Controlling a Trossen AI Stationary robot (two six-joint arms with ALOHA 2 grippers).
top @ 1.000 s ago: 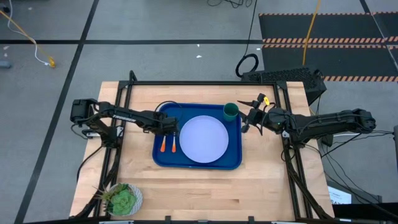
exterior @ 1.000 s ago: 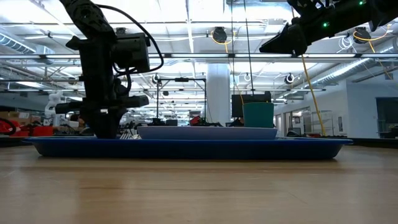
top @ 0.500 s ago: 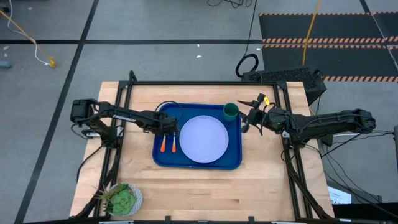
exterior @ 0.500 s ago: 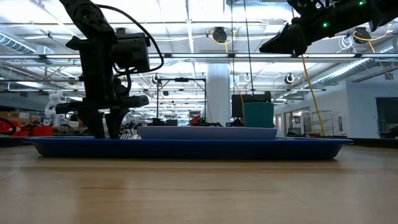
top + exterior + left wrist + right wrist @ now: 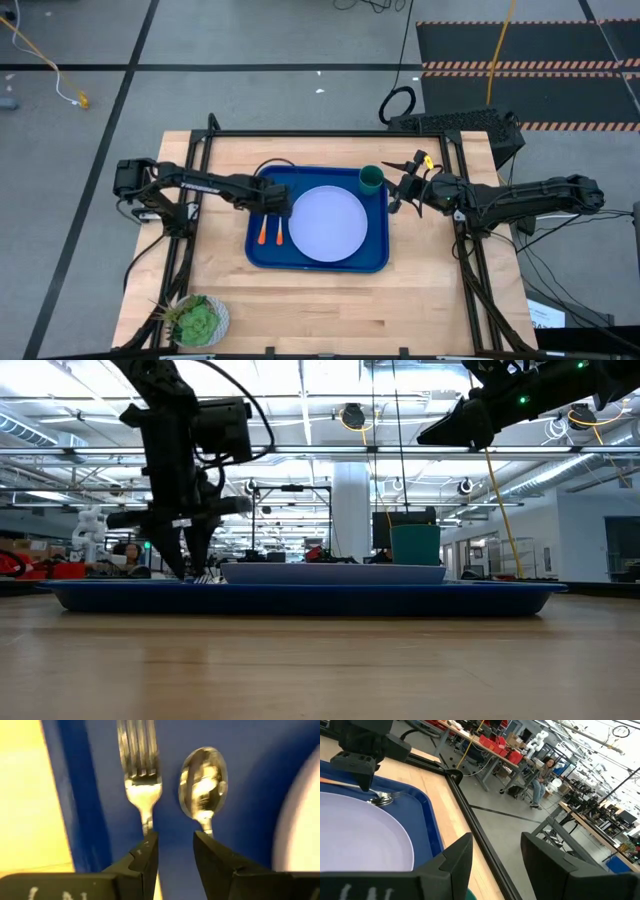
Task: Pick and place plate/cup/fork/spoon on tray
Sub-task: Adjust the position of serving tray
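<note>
From table height, the blue tray (image 5: 300,598) stretches across the wooden table (image 5: 320,670), with the pale plate (image 5: 333,572) resting flat in it. The dark green cup (image 5: 414,544) stands behind the plate. The left gripper (image 5: 192,565) hangs just above the tray's left end, fingers parted and empty. The right gripper (image 5: 440,432) hovers high above.

A: Is any text, label, brand or number showing legibly?

B: No. White lettering is showing on the left arm (image 5: 200,183) in the high view, but it is appearing too small to read.
</note>
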